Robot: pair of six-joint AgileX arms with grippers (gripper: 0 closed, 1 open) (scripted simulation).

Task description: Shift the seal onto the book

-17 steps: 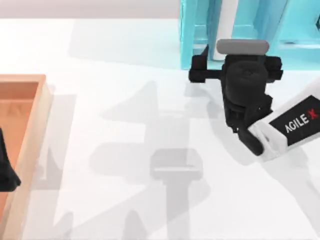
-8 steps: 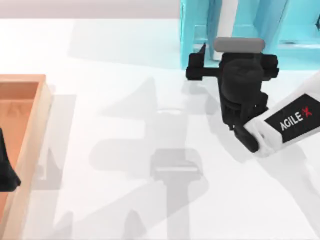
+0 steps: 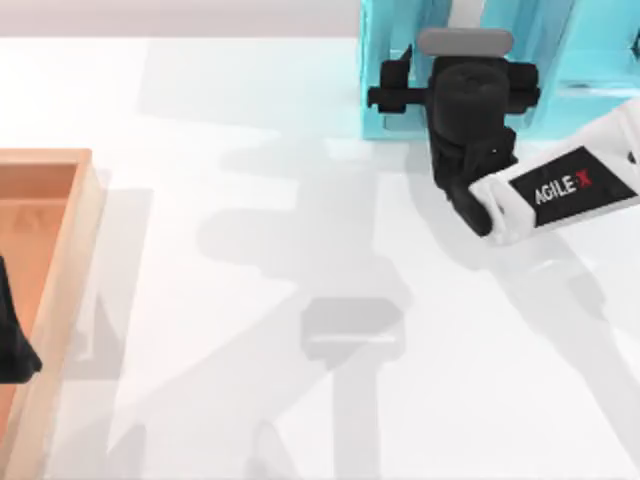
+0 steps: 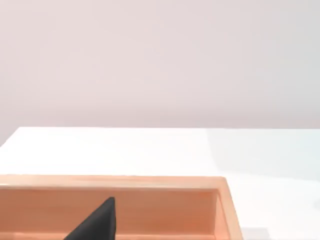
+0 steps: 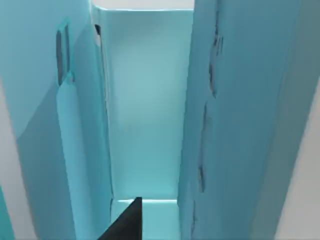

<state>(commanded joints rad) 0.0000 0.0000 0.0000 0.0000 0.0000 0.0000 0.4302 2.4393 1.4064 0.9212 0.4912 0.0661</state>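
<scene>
R gripper [image 3: 470, 75] sat at the light-blue shelf unit [image 3: 395, 60], far right; finger state couldn't be told. Seal and book weren't visible. Risk: fingertip [image 5: 125, 222] clipping a divider [image 5: 220, 120]. L gripper [image 3: 12, 345] parked over wooden tray [image 3: 60, 190].

The right gripper [image 3: 462, 60] hangs at the front of the light-blue shelf unit [image 3: 390, 70] by the white table's [image 3: 250, 300] far edge, while the left arm [image 3: 12, 340] sits parked over the wooden tray [image 3: 60, 260] at the left edge.
</scene>
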